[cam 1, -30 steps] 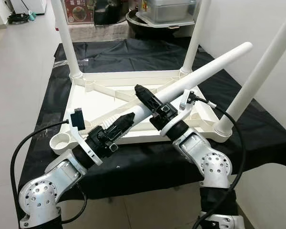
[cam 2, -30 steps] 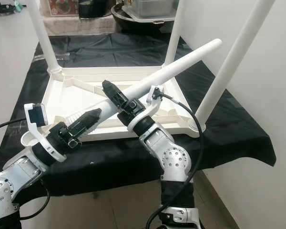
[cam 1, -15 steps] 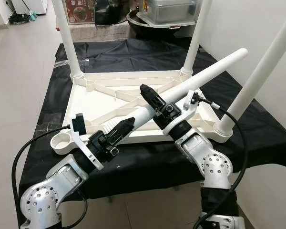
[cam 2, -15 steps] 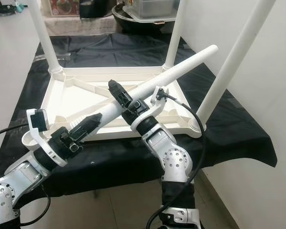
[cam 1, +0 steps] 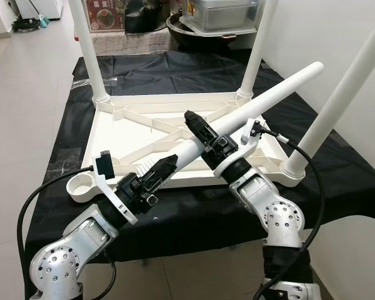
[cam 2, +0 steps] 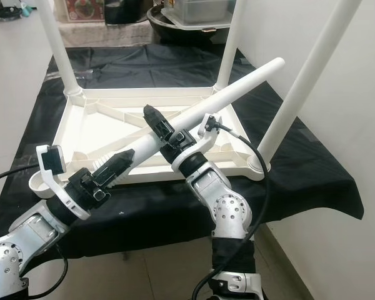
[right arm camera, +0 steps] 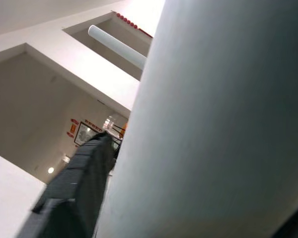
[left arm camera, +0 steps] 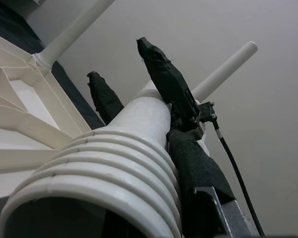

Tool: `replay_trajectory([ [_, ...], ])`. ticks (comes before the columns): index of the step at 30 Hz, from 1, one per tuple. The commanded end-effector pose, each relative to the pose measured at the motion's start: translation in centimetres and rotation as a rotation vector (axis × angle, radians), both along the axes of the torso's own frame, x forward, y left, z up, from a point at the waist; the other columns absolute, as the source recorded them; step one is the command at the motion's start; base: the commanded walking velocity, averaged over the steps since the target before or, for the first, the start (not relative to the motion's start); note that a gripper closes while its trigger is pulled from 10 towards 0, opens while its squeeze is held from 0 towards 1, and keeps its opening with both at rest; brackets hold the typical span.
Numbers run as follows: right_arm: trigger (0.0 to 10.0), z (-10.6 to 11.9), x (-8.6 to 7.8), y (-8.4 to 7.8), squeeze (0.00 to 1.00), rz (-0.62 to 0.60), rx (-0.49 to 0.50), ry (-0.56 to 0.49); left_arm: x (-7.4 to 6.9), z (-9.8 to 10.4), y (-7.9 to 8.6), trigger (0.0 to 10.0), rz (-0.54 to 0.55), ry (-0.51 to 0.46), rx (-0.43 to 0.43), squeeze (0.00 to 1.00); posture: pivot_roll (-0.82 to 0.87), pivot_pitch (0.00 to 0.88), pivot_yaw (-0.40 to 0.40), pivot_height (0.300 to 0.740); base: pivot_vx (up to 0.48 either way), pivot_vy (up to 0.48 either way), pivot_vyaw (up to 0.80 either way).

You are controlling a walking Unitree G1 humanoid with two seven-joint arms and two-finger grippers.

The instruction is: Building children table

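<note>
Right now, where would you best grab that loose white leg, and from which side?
Grip the leg on its smooth middle, from the near side, as the right gripper does. That part is plain and round. The ribbed end should stay free: it probably goes into the empty socket.

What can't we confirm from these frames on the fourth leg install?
- Loose leg: its threaded end sits behind the left gripper in both eye views, so the gap to the empty corner socket is unclear.
- Inside of that socket: too small to read threads.
- Right gripper contact on the leg: in the right wrist view the leg fills the frame, blurred.
- Tops of the three fitted legs, such as: cut off by the upper edge.
</note>
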State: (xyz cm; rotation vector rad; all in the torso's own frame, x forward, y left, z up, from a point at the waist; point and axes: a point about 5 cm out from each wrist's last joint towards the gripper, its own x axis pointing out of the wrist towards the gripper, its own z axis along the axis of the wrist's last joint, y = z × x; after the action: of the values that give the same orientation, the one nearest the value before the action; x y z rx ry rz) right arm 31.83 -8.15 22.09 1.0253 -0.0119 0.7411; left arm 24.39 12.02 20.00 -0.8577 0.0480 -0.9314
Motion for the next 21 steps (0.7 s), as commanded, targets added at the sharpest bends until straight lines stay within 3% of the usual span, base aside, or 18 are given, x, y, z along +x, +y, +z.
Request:
replay_trajectory([
  [1, 0.0, 0.3, -0.2, 1.1, 0.0, 0.02, 0.037, -0.005, -0.5, 0.2, -0.9, 10.0, -0.06, -0.011, 0.0, 0.0, 0.07, 0.087, -0.063, 0.74, 0.0, 0.0, 0.0],
  [12, 0.0, 0.4, -0.2, 1.1, 0.0, 0.018, 0.037, -0.006, -0.5, 0.0, -0.9, 10.0, -0.064, -0.004, 0.006, 0.0, 0.07, 0.09, -0.06, 0.74, 0.0, 0.0, 0.0],
  [20, 0.0, 0.7, -0.1, 1.0, 0.0, 0.015, 0.043, -0.017, -0.7, -1.1, -0.7, 10.0, -0.09, 0.06, 0.035, 0.0, 0.07, 0.089, -0.061, 0.74, 0.0, 0.0, 0.0],
  [21, 0.0, 0.8, -0.1, 1.0, 0.0, 0.012, 0.044, -0.018, -0.5, -1.2, -0.5, 10.0, -0.085, 0.077, 0.031, 0.05, 0.07, 0.087, -0.06, 0.74, 0.0, 0.0, 0.0],
])
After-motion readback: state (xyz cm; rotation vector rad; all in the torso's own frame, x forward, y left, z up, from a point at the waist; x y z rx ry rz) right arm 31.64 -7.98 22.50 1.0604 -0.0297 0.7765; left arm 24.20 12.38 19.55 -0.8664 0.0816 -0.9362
